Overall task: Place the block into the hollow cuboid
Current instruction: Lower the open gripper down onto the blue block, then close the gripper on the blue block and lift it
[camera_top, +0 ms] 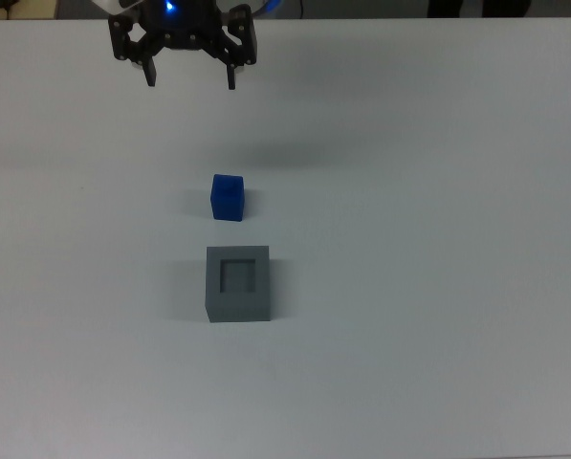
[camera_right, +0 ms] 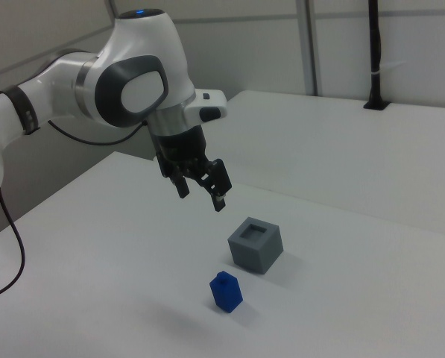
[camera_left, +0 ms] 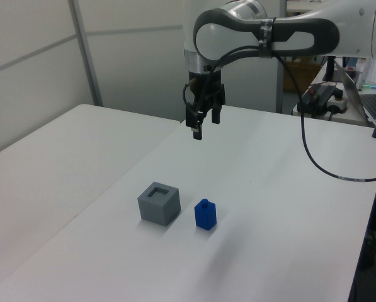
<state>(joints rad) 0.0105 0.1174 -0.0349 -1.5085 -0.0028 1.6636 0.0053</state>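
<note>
1. Blue, the block point(camera_top: 227, 197) stands upright on the white table point(camera_top: 438, 287), just beside the hollow cuboid point(camera_top: 237, 283) but apart from it
2. Grey cuboid's recess holds nothing
3. Empty gripper point(camera_top: 190, 76) hangs above the table, fingers spread, well apart from both

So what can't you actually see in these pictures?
- Top view: the arm above the pincer is cut off by the top edge.
- Hollow cuboid: its recess floor is hidden by its own walls in the left view.
- Block: its far faces are turned away in the right view.
</note>
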